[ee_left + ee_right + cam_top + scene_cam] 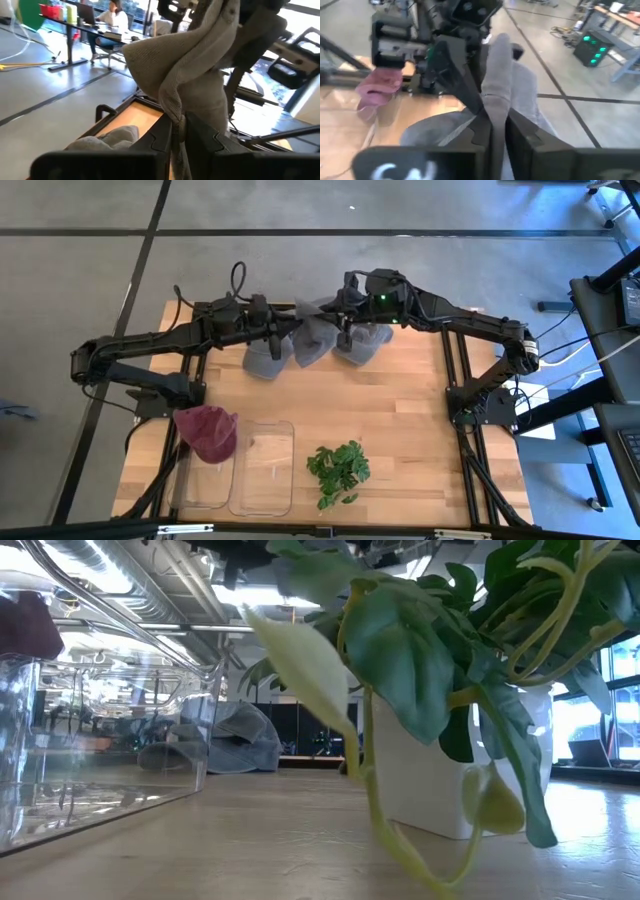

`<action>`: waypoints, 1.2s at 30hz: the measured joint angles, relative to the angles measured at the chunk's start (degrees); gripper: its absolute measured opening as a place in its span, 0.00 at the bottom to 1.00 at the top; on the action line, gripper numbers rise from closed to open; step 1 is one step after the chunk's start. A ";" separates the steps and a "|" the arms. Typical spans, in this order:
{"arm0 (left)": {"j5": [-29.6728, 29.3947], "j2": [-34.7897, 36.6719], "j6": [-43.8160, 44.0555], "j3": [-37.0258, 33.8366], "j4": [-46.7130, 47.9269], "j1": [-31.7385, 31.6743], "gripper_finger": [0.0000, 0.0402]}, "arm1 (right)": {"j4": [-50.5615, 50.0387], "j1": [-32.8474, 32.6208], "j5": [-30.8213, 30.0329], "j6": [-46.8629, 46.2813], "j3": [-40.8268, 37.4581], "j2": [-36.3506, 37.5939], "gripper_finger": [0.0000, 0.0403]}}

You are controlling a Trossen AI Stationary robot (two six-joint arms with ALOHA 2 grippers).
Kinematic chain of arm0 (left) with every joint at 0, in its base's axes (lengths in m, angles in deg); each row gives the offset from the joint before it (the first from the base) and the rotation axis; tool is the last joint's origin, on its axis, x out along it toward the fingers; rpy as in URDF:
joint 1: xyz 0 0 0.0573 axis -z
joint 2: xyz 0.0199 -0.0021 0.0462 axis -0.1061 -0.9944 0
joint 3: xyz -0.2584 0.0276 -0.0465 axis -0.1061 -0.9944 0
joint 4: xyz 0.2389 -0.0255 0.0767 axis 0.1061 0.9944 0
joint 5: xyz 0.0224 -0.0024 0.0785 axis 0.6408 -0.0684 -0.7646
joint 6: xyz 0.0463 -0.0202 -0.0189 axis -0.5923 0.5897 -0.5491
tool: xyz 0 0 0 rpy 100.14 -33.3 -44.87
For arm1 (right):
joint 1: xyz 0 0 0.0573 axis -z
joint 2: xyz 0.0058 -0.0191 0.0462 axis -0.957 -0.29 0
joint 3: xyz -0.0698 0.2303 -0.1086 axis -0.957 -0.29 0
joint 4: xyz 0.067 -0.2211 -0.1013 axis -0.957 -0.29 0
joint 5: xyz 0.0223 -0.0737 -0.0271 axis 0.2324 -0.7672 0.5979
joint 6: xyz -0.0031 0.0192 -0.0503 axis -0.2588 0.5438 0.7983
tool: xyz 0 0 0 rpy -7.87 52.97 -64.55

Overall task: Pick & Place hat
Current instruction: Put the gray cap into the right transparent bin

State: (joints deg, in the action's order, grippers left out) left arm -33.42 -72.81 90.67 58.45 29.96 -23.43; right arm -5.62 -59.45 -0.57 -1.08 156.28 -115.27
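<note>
A grey hat [312, 338] is held off the counter [400, 410] at its far side, between the two arms: the left pincer [280, 340] is clenched on one fold of it, the right pincer [343, 330] on another. Two more grey hats [262, 358] are seen lying beside it. A maroon hat [206, 432] is already draped over a clear bin [262, 470]. Placement of the grey hat is judged still outstanding, the pick being done.

An open-plan lab or office: polished concrete floor [300, 205], exposed ceiling ducts [120, 580], a person [116, 20] seated at a long workstation [70, 25], and a wooden desk [400, 420] on a metal frame.
</note>
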 joint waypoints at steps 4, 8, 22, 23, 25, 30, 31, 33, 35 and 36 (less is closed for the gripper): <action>4.13 0.02 -2.67 1.03 0.16 0.00 0.07 | -2.60 0.06 -3.27 1.59 0.07 0.02 0.24; 8.89 0.04 -3.43 3.82 3.99 0.00 0.07 | -8.71 0.35 -14.09 3.30 0.67 1.09 0.31; 34.79 -2.16 1.51 23.56 41.16 0.39 0.07 | -15.35 2.56 -24.36 2.93 0.95 2.25 0.33; 38.07 -2.45 1.46 24.30 42.40 0.67 0.07 | -15.34 2.78 -24.36 2.93 0.95 2.25 0.33; 43.74 -3.00 1.59 25.70 44.30 0.92 0.07 | -15.35 3.42 -24.33 2.93 0.95 2.25 0.33; 58.01 -3.87 3.86 26.90 47.97 1.98 0.07 | -15.97 5.03 -23.15 1.48 0.91 2.25 0.33; 60.72 -3.98 4.65 26.88 49.38 2.32 0.07 | -16.27 5.31 -22.37 1.01 0.89 2.25 0.33; 64.12 -4.10 4.83 26.90 50.74 3.25 0.08 | -16.75 5.98 -21.23 -0.18 0.89 2.25 0.33; 64.20 -4.20 3.76 26.90 52.69 4.46 0.08 | -17.38 6.48 -20.60 -1.41 0.87 2.25 0.33; 63.36 -4.34 2.86 26.88 53.65 4.88 0.08 | -17.60 6.71 -19.98 -1.58 0.87 2.23 0.33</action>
State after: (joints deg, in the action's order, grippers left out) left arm 29.94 -77.15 93.53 85.33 83.60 -18.55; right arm -23.23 -52.74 -20.55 -2.66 157.14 -113.04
